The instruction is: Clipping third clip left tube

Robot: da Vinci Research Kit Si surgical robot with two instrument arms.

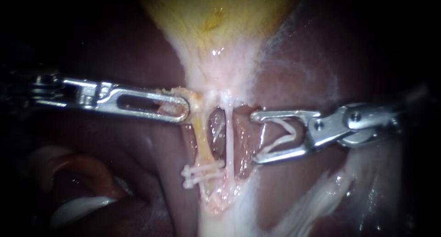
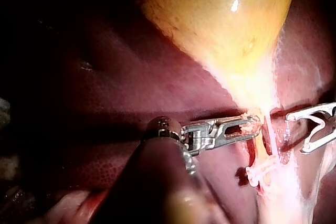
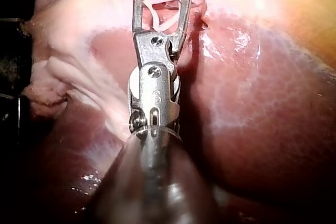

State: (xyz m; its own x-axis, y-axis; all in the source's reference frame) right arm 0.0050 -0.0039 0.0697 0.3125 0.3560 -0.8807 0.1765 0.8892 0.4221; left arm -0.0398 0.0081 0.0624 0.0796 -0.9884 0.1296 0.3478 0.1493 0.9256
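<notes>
Left tube (image 1: 201, 140) hangs down from the gallbladder (image 1: 216, 25) neck with two clips (image 1: 202, 172) across it low down. The right tube (image 1: 229, 140) is just beside it. Left instrument (image 1: 186, 107) has its end effector clenched on tissue (image 1: 196, 99) at the neck. Right instrument (image 1: 255, 138) sits beyond the right tube, grasping a V-shaped clip (image 1: 282, 133), not touching either tube. Liver (image 1: 115, 145) behind it all.

No legible text, label or brand shows anywhere except one small stamped "6 (image 3: 156, 96)" on the right instrument.
</notes>
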